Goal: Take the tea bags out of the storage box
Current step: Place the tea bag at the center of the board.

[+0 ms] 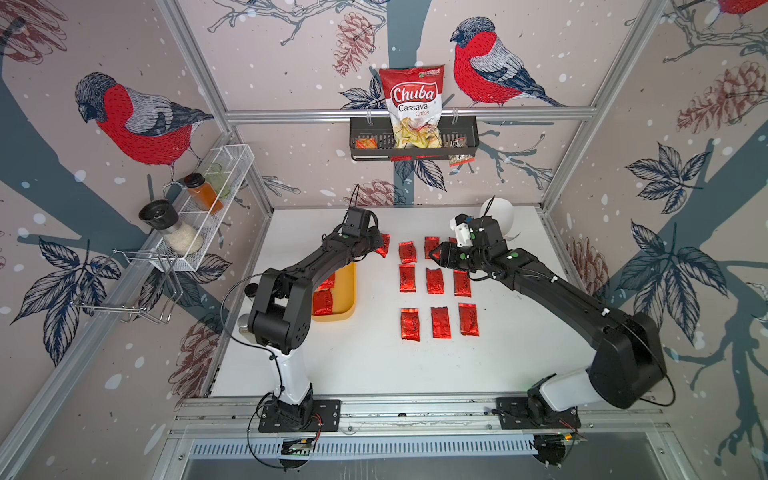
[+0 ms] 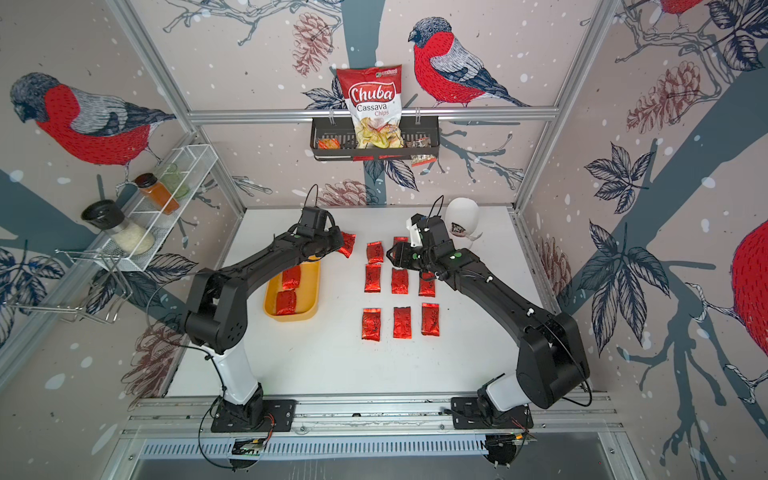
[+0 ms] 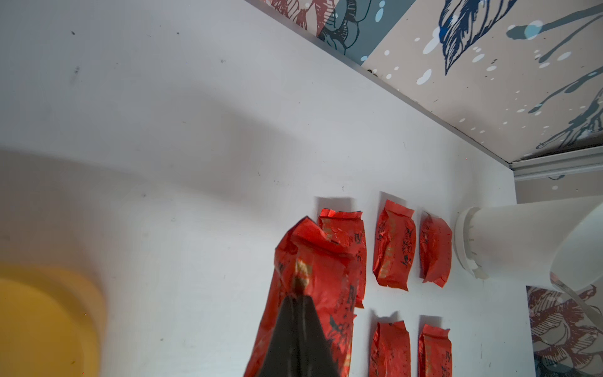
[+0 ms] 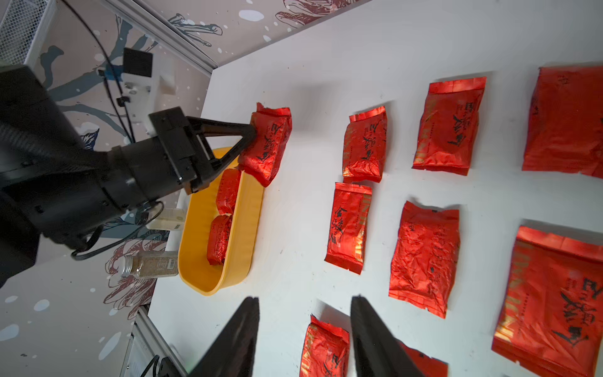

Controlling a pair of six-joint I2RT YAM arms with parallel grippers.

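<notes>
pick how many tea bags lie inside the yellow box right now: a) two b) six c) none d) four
a: only two tea bags lie inside the storage box; a third tea bag is pinched in the left hand, outside the box.

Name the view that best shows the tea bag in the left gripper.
Right wrist view: the whole tea bag shows, pinched by the left gripper. The left wrist view cuts it off; both top views show it small, partly behind the gripper.
</notes>
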